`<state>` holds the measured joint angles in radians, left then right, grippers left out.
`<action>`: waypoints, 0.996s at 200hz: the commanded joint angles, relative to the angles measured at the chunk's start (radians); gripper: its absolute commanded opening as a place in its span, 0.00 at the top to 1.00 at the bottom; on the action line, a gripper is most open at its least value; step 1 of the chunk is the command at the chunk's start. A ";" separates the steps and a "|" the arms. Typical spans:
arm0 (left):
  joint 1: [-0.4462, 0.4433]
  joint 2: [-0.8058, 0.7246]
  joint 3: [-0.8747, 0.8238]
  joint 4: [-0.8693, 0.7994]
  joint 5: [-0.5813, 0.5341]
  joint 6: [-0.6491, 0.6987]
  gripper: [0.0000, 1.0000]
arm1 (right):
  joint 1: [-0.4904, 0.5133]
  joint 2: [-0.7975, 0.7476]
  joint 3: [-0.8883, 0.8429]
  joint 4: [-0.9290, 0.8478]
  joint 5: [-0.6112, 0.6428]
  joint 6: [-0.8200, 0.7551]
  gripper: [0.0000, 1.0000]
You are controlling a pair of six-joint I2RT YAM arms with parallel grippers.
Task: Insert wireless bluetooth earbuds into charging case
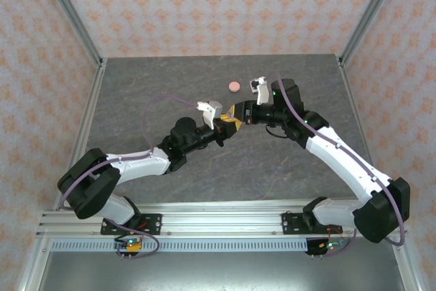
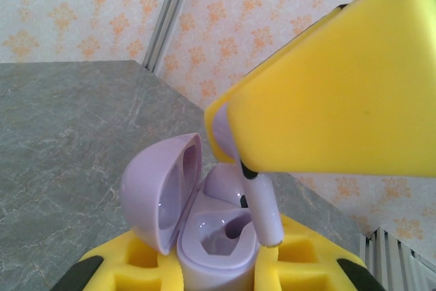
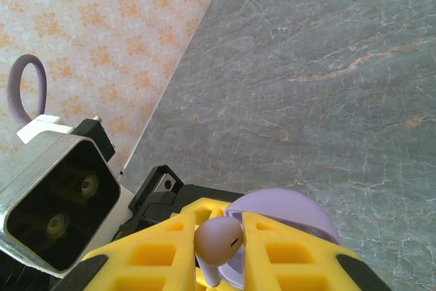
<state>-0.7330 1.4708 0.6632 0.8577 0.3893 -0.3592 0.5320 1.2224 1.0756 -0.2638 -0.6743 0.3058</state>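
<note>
Mid-desk, the left fingers (image 2: 136,267) clench an open lilac case (image 2: 218,243) while the right fingers (image 3: 293,253) pinch a lilac earbud (image 3: 219,238), stem still outside the socket, apparently not yet seated. A rounded shape behind it may be a second bud (image 2: 221,183) already docked. Farther back, a pink case (image 1: 234,86) lies shut on the desk (image 1: 136,100), contents unseen

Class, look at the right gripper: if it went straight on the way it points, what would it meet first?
Probably the open lilac case held in the left gripper. The right gripper holds an earbud stem-first just above the case's opening, though exact depth is unclear.
</note>
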 commanded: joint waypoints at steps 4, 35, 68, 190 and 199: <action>0.000 -0.036 0.036 -0.015 0.006 -0.003 0.99 | 0.007 -0.027 0.031 -0.016 0.040 -0.028 0.80; 0.000 -0.042 0.042 -0.030 0.016 -0.006 0.98 | 0.007 -0.031 0.025 -0.021 0.069 -0.036 0.80; -0.001 -0.046 0.052 -0.052 0.022 -0.005 0.99 | 0.009 -0.033 0.021 -0.024 0.096 -0.042 0.80; 0.000 -0.064 0.078 -0.108 0.007 -0.030 0.99 | 0.012 -0.032 0.014 -0.064 0.088 -0.072 0.80; 0.000 -0.064 0.081 -0.109 0.005 -0.032 0.99 | 0.013 -0.033 0.014 -0.070 0.085 -0.077 0.80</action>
<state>-0.7330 1.4349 0.6968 0.7479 0.3897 -0.3752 0.5365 1.2121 1.0756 -0.3000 -0.5835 0.2581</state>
